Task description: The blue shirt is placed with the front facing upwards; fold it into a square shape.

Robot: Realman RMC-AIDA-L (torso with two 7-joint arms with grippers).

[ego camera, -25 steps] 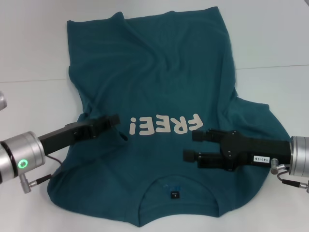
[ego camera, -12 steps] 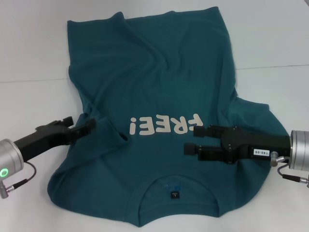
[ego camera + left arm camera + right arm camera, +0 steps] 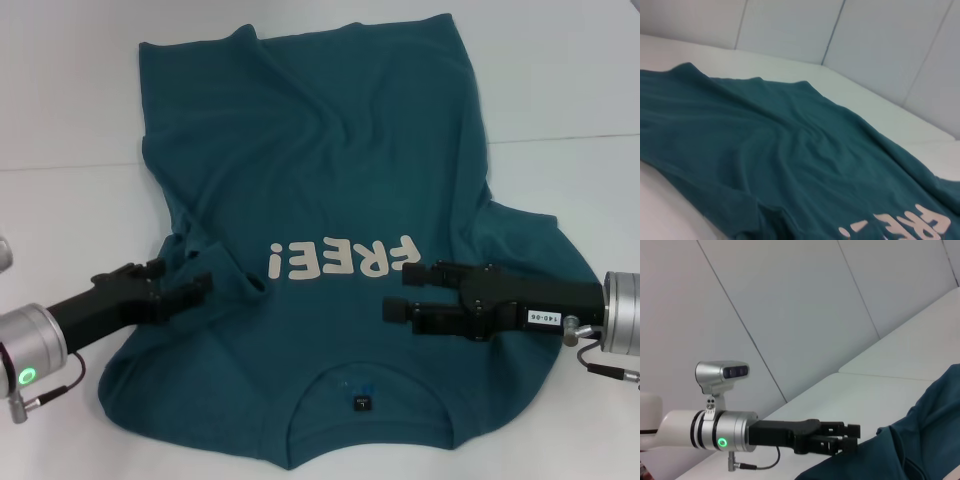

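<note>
Head view has the big dark teal-blue cotton T-shirt (image 3: 330, 230) spread print-up on the white surface (image 3: 70, 110), filling the middle of the frame, collar and its small dark label (image 3: 361, 403) at the bottom centre, hem up at the top. No proper fold is in yet; only the sleeve at lower left is bunched and partly turned in, and there are wrinkles through the upper body.

Left gripper (image 3: 186, 281) sits at lower left, right on that rumpled sleeve edge, jaws spread wide with nothing clearly between them. Right gripper (image 3: 405, 293) is at lower right, over the chest just below the cream "FREE!" lettering (image 3: 340, 260), jaws spread and apart from any pinch of cloth.

Right wrist view catches the left gripper side-on at the cloth's edge, low, and empty as far as I can see.

So, by my reckoning, this is the opening stage: both sleeves, the sides and the lengthwise fold all remain.
</note>
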